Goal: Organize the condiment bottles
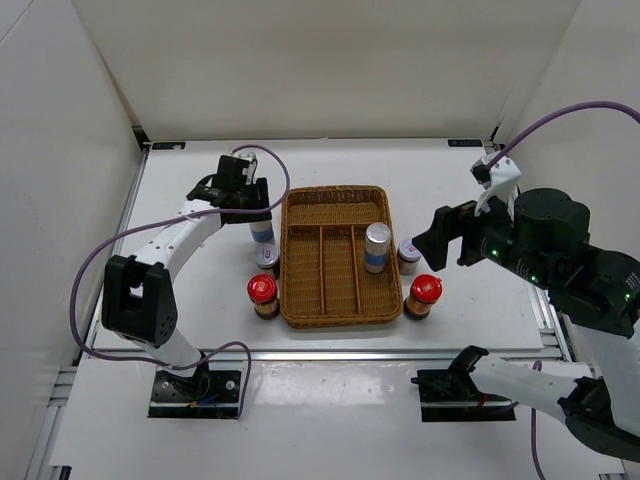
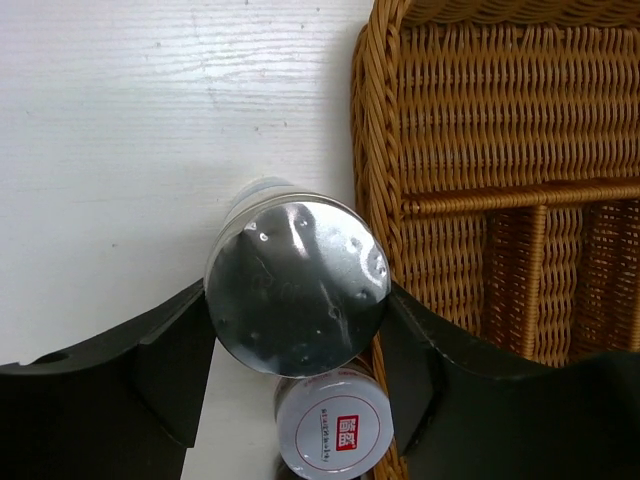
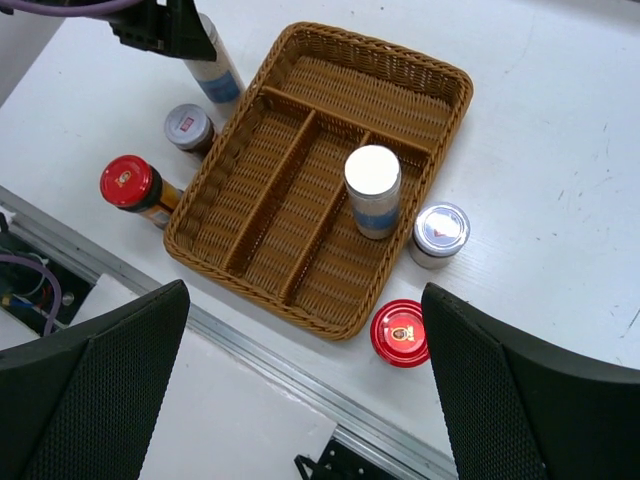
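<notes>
Left tool [image 2: 295, 312] grips silver-capped bottle [image 2: 297, 275] just beside wicker tray [image 2: 480, 110].

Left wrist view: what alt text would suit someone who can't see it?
From above, the left pincer grips a silver-capped bottle between two black fingers, on a white table just outside the wall of a wicker tray. A short jar with a red-marked lid stands beside it.

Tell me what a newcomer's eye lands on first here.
The brown wicker tray sits dead centre, one silver-capped bottle upright in its right-hand compartment. Just left of the tray, the left pincer clamps a second silver-capped bottle. One red-capped bottle stands off its near left corner, its twin off the near right.
</notes>
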You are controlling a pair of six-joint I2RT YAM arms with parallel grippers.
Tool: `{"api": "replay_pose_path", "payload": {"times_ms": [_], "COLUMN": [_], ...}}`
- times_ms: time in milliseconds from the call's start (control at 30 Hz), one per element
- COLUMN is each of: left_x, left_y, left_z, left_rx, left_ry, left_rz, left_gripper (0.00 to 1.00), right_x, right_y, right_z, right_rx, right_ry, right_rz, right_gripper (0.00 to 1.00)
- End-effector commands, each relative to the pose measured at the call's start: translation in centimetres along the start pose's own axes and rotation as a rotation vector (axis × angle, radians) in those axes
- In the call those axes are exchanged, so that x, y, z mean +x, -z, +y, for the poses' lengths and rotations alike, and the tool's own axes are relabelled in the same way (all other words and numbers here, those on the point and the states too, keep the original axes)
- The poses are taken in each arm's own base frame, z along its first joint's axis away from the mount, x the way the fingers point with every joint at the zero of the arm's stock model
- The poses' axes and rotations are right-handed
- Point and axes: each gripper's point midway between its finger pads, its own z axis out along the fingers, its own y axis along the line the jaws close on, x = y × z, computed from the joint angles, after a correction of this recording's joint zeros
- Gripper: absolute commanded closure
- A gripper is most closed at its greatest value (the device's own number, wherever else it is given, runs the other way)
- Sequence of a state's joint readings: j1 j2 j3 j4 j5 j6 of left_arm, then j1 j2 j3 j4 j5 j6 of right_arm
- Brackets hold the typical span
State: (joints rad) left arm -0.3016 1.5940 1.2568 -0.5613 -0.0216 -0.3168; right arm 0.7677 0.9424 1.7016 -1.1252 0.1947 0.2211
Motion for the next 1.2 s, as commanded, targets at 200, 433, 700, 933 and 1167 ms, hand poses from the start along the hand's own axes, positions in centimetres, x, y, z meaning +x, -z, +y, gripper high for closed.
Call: {"api": "replay_pose_path", "payload": {"times_ms": [200, 433, 700, 933, 1167], "left_x": [-6.4, -8.5, -2.6, 2.4, 5.6], "left_y": [4.9, 11.8, 16.5, 18.1, 17.2], "left_z": [-1.2, -8.1, -18.6, -23.6, -27.6], "left_rx": [0.019, 0.241, 0.568, 0.647, 0.704], "left_ry": [0.001, -0.095, -0.225, -0.382, -0.421], "left_rz": [-0.208, -0.335, -0.246, -0.207, -0.156], "left_gripper": [0.79, 0.89, 0.89, 0.89, 0.89], "right_x": [-0.8, -0.8, -0.1, -0.2, -0.2], "right_y": [2.5, 3.7, 3.3, 3.3, 3.3], "right_z": [-0.5, -1.2, -1.5, -1.7, -1.9], "right_rx": [0.016, 0.039, 0.063, 0.072, 0.081], "right_ry": [-0.03, -0.053, -0.059, -0.06, -0.06], "right_rz": [-0.05, -0.076, -0.054, -0.057, -0.059], "right_gripper": [0.0, 0.0, 0.0, 0.0, 0.0]}}
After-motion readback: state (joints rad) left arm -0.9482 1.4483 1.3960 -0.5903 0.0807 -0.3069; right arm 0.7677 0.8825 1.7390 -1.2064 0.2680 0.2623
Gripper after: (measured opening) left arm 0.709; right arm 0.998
